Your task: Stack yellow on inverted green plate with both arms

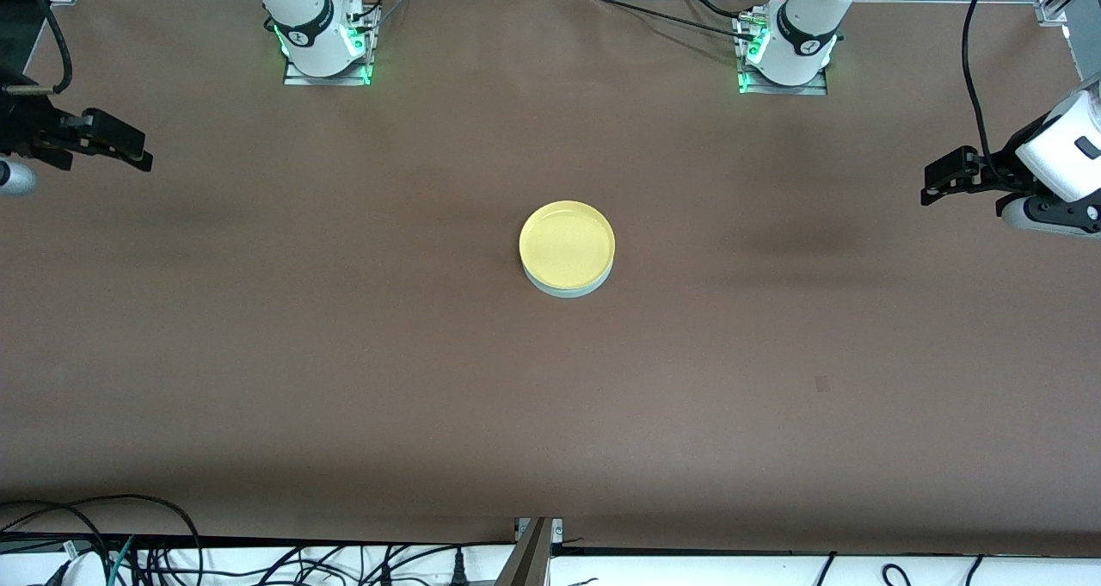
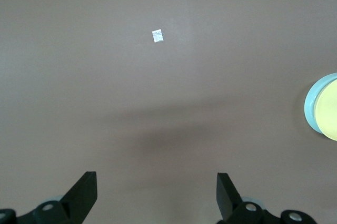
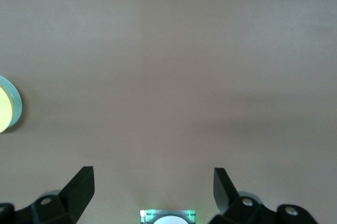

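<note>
The yellow plate [image 1: 567, 243] sits on top of the pale green plate [image 1: 568, 288] at the middle of the table; only the green plate's lower edge shows under it. The stack also shows at the edge of the left wrist view, yellow [image 2: 327, 113] on green [image 2: 310, 103], and of the right wrist view, yellow [image 3: 4, 111] on green [image 3: 16, 103]. My left gripper [image 1: 933, 181] hangs open and empty over the left arm's end of the table. My right gripper [image 1: 138, 151] hangs open and empty over the right arm's end. Both are far from the plates.
The brown table cover [image 1: 344, 354] is bare around the stack. A small white scrap [image 2: 157, 36] lies on it below the left gripper. The right arm's base [image 1: 322, 48] and left arm's base [image 1: 787, 57] stand along the table's edge farthest from the camera. Cables lie at the near edge.
</note>
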